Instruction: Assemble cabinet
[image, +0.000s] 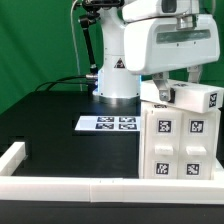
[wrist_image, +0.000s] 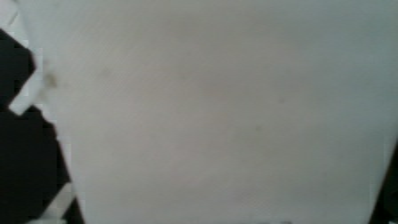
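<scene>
The cabinet's large white body (image: 176, 145) stands at the exterior view's right, its front covered in black-and-white tags. A smaller white block (image: 195, 98) lies across its top. My gripper (image: 168, 90) has come down around that block's middle, with one dark finger (image: 160, 91) showing against the block's side. The block hides the other finger's lower end, so I cannot see whether the pads press on the block. The wrist view is almost filled by a blurred white surface (wrist_image: 231, 110) very close to the camera, and no fingertips show there.
The marker board (image: 108, 123) lies flat on the black table (image: 60, 125) in front of the arm's base. A long low white rail (image: 70, 186) runs along the front edge and turns up the exterior view's left side (image: 12, 155). Green backdrop behind.
</scene>
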